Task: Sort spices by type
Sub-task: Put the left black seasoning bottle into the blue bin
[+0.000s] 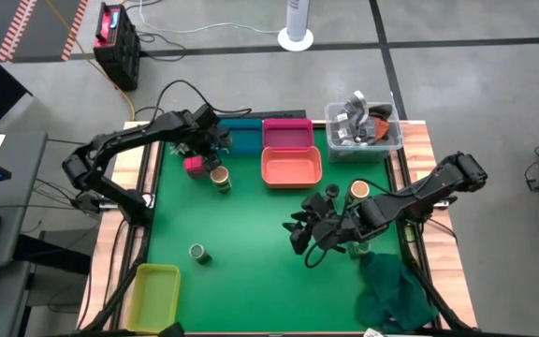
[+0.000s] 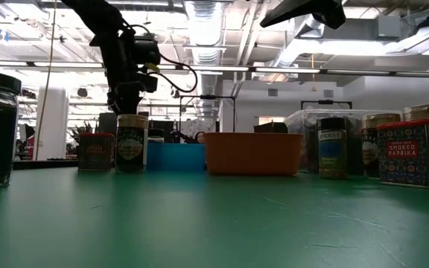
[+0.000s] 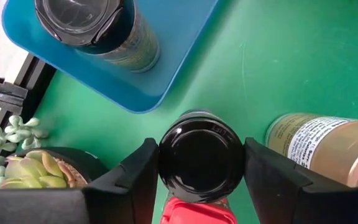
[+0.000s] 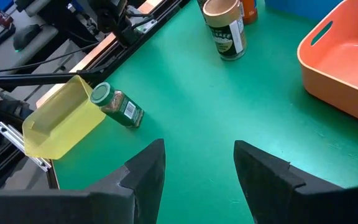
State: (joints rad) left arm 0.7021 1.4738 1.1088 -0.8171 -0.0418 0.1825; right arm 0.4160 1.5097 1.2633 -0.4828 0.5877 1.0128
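My left gripper [image 1: 204, 150] is at the far left of the table, beside the blue tray [image 1: 243, 140], shut around a dark round jar [image 3: 201, 155]. Another dark jar [image 3: 98, 25] stands in that tray. A pink square box [image 1: 193, 167] and a tan-topped jar [image 1: 220, 178] stand right next to the gripper. My right gripper [image 4: 197, 168] hangs open over the bare green mat in the right middle [image 1: 307, 229]. A green-topped clear jar [image 4: 118, 106] stands upright near the yellow tray [image 4: 55, 121]. Another tan-topped jar [image 1: 359, 190] stands behind the right arm. My left gripper has the dark jar's black lid [image 3: 201, 186] between its two fingers [image 3: 138, 174], which lie against opposite sides of the rim. They come from above, pointing down. The jar is upright. I cannot tell whether its base is on the mat.
An orange tray [image 1: 291, 168] and a pink tray [image 1: 288, 136] sit at the far middle, and a clear tub [image 1: 363, 126] of grey clutter at the far right. A green cloth [image 1: 396, 290] lies at the near right. More spice containers [image 2: 415, 152] stand by the right arm.
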